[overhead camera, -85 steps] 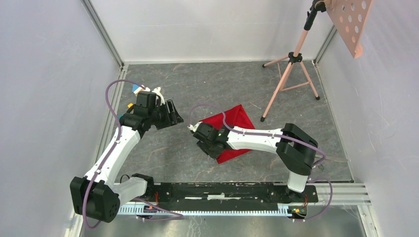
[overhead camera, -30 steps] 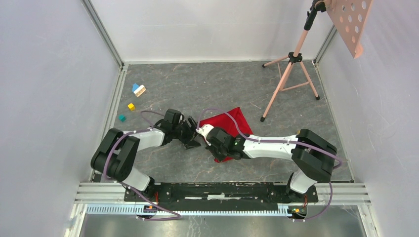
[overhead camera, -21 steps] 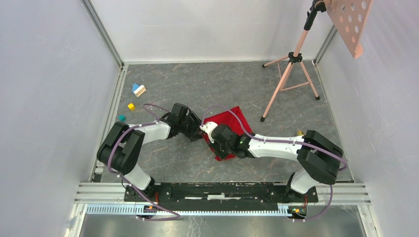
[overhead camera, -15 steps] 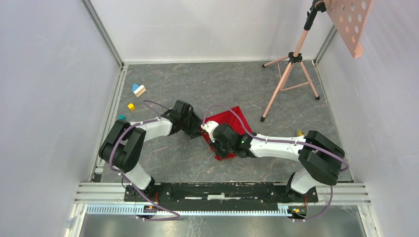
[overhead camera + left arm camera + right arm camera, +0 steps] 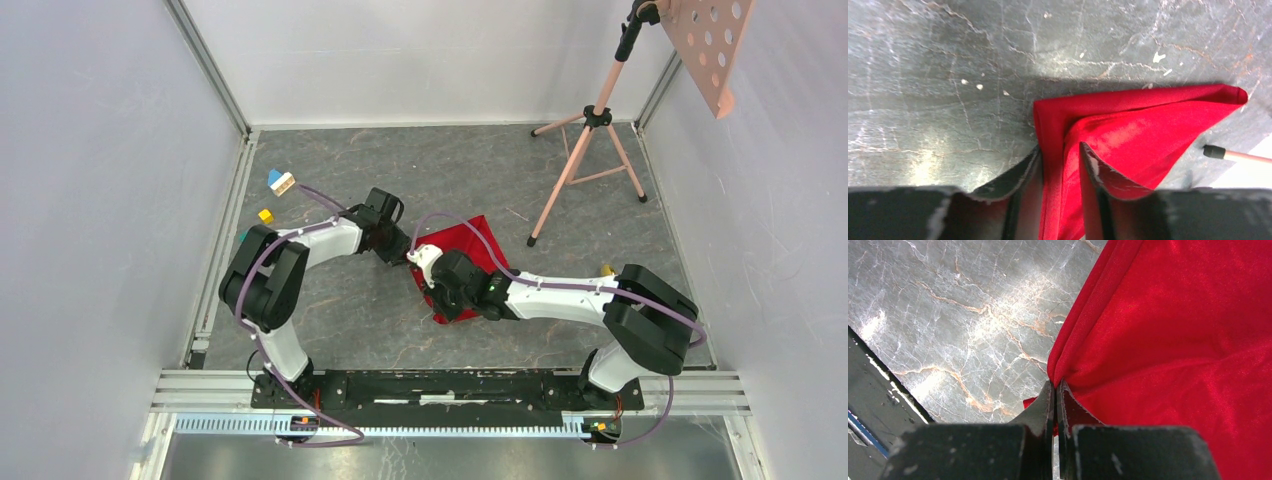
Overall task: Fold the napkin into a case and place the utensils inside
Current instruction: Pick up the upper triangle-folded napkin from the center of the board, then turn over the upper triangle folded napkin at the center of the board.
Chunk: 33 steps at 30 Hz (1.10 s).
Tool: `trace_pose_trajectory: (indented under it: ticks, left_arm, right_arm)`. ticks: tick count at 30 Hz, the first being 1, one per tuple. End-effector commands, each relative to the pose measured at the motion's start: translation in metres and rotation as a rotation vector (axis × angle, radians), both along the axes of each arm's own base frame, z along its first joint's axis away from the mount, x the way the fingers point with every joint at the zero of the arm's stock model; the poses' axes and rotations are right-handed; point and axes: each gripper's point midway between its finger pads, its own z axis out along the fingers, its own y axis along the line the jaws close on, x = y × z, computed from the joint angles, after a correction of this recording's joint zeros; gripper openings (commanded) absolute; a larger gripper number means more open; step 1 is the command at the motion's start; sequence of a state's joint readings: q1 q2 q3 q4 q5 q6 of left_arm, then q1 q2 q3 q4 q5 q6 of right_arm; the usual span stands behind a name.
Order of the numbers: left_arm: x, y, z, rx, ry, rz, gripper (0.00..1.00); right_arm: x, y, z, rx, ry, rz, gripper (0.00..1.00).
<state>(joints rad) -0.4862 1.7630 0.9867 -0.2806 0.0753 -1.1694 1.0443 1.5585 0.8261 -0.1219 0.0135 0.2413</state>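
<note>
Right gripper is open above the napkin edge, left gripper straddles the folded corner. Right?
Not quite. The right gripper is shut, pinching the edge of the napkin, as the right wrist view shows. The left gripper does straddle the folded corner.

A robotics lab test cell: plain white panels (image 5: pixel 100 200) on aluminium framing (image 5: pixel 205 60) wall in a grey marbled counter (image 5: pixel 400 170), two arms (image 5: pixel 560 290) bolted to a slotted base rail (image 5: pixel 450 388), and well beyond the right pincer (image 5: pixel 1054 386) stands a pink tripod (image 5: pixel 598 115) (a perforated board (image 5: pixel 710 40) hangs above it).
</note>
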Motion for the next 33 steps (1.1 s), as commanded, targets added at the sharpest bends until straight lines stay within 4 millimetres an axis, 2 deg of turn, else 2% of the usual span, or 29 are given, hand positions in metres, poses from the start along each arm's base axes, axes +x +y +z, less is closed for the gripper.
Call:
trace_pose_trajectory:
  ticks: [1,4,9,11,12,14,17,19,20,22,23,24,25,27,29,31,33]
  left_arm:
    - [-0.001,0.029,-0.022,0.183,0.024,0.009,0.29]
    - [0.005,0.032,-0.011,0.204,-0.016,-0.026,0.03]
    - [0.002,0.042,0.024,0.215,-0.083,-0.071,0.02]
    - [-0.009,0.059,0.041,0.226,-0.086,-0.056,0.02]
    - [-0.013,0.067,0.055,0.222,-0.107,-0.046,0.02]
    - [-0.026,0.089,0.081,0.222,-0.139,-0.023,0.02]
    - [-0.049,0.14,0.13,0.26,-0.203,0.05,0.02]
    - [-0.069,0.182,0.175,0.356,-0.28,0.128,0.02]
    - [-0.077,0.2,0.205,0.416,-0.35,0.161,0.02]
    - [-0.095,0.229,0.253,0.536,-0.439,0.216,0.02]
    - [-0.101,0.239,0.273,0.581,-0.478,0.228,0.02]
    - [-0.104,0.245,0.29,0.608,-0.511,0.234,0.02]
    - [-0.103,0.248,0.297,0.633,-0.524,0.224,0.02]
    - [-0.091,0.248,0.298,0.67,-0.518,0.193,0.02]
    - [-0.068,0.238,0.279,0.674,-0.479,0.111,0.02]
    - [-0.04,0.226,0.24,0.665,-0.389,0.043,0.02]
    - [-0.013,0.209,0.2,0.63,-0.321,-0.032,0.02]
  right_arm:
    - [0.0,0.01,0.015,0.073,-0.015,0.024,0.0]
    - [-0.002,0.013,0.016,0.082,-0.001,0.037,0.0]
    - [-0.011,0.029,0.028,0.151,0.036,0.078,0.0]
    - [-0.021,0.044,0.041,0.218,0.058,0.111,0.01]
    - [-0.029,0.053,0.047,0.248,0.08,0.135,0.0]
    - [-0.047,0.082,0.071,0.358,0.102,0.202,0.0]
    - [-0.086,0.132,0.114,0.54,0.185,0.33,0.0]
    - [-0.115,0.166,0.151,0.665,0.242,0.436,0.0]
    - [-0.132,0.182,0.172,0.73,0.272,0.494,0.0]
    - [-0.158,0.201,0.21,0.864,0.338,0.593,0.01]
    - [-0.169,0.204,0.226,0.924,0.38,0.638,0.0]
    - [-0.174,0.204,0.238,0.986,0.429,0.662,0.0]
    - [-0.175,0.202,0.244,1.027,0.467,0.677,0.01]
    - [-0.17,0.197,0.241,1.064,0.525,0.682,0.01]
    - [-0.162,0.191,0.227,1.083,0.586,0.663,0.0]
    - [-0.149,0.178,0.209,1.117,0.64,0.621,0.01]
    - [-0.135,0.163,0.181,1.117,0.691,0.555,0.0]
